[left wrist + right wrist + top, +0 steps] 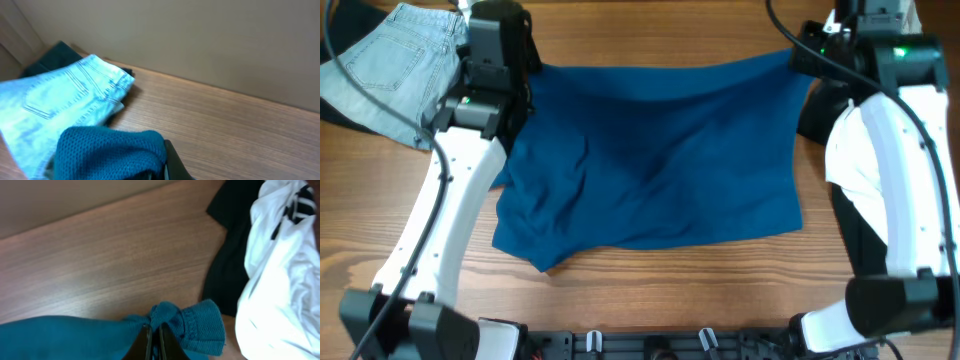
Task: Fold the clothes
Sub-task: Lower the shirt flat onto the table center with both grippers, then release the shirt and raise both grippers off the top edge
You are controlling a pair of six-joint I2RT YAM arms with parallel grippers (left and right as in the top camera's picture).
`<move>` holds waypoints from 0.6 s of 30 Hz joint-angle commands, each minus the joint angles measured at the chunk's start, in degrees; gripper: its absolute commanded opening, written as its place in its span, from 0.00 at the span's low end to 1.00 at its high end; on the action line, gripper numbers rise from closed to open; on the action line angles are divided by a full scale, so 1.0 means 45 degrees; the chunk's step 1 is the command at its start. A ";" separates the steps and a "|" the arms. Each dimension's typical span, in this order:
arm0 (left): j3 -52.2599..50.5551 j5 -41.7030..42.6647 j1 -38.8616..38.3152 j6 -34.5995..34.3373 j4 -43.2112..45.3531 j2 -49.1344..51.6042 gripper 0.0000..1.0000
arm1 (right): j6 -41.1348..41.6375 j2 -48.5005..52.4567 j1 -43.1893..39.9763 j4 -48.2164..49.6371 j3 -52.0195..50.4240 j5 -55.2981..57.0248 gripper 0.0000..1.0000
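Wall (200, 40) beyond shirt (110, 150), wrist views only

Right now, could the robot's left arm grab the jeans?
Probably not yet. The jeans lie beside the left gripper with nothing between, but its jaws are shut on a corner of the teal shirt, so it would have to let go first.

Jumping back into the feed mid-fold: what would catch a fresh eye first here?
The big teal-blue shirt spread across the middle of the wooden table dominates, with the left hand and right hand each shut on one of its far corners. Pale-blue denim jeans lie at the far left corner, and a white garment on black cloth sits at the right edge.
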 commanded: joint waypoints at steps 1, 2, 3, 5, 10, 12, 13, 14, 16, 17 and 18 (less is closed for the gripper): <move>0.0189 0.0491 0.0180 -0.0831 0.0466 0.0442 0.04 | -0.0413 0.0947 -0.0053 0.0403 0.0204 -0.0393 0.04; 0.0189 0.0486 0.0180 -0.0826 0.0617 0.0534 0.04 | -0.0544 0.1151 -0.0053 0.0617 0.0204 -0.0437 0.04; 0.0189 0.0486 0.0185 -0.0821 0.0792 0.0627 0.04 | -0.0763 0.1360 -0.0053 0.0903 0.0204 -0.0520 0.04; 0.0189 0.0486 0.0267 -0.0811 0.1350 0.0831 0.04 | -0.1243 0.1749 -0.0053 0.1705 0.0204 -0.0617 0.04; 0.0189 0.0491 0.0529 -0.0816 0.2526 0.1622 0.04 | -0.2113 0.2667 -0.0053 0.3492 0.0204 -0.0617 0.04; 0.0189 0.0486 0.0578 -0.0821 0.2798 0.1953 0.04 | -0.2123 0.3016 -0.0053 0.4041 0.0204 -0.0612 0.04; 0.0189 0.0486 0.0612 -0.0816 0.2948 0.2191 0.04 | -0.2123 0.3201 -0.0053 0.4323 0.0204 -0.0612 0.04; 0.0189 0.0486 0.0641 -0.0816 0.3055 0.2375 0.04 | -0.2127 0.3366 -0.0053 0.4624 0.0204 -0.0612 0.04; 0.0189 0.0486 0.0675 -0.0821 0.3172 0.2735 0.04 | -0.2370 0.3672 -0.0053 0.5231 0.0204 -0.0612 0.04; 0.0189 0.0486 0.0675 -0.0821 0.3317 0.2963 0.04 | -0.2482 0.3789 -0.0049 0.5450 0.0204 -0.0612 0.04; 0.0189 0.0486 0.0675 -0.0821 0.3478 0.3152 0.04 | -0.2599 0.3920 -0.0049 0.5731 0.0204 -0.0607 0.04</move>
